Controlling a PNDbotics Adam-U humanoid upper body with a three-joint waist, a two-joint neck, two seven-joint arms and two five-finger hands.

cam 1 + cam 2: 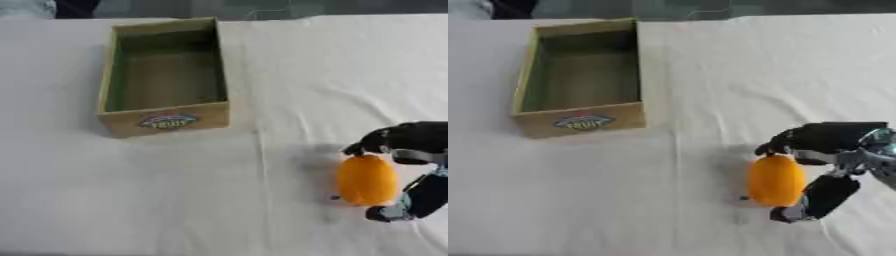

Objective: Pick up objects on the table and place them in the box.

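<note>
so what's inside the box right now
Nothing visible: the box shows only its bare greenish floor. The near wall hides a strip of floor just behind it. The orange object is outside, in the right hand.

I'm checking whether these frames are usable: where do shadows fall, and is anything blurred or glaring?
Left eye view: soft shadow left of the orange fruit; the box label is slightly blurred, but "FRUIT" is readable. Right eye view: right hand smeared at its edges; the white tablecloth is evenly lit, without glare.
</note>
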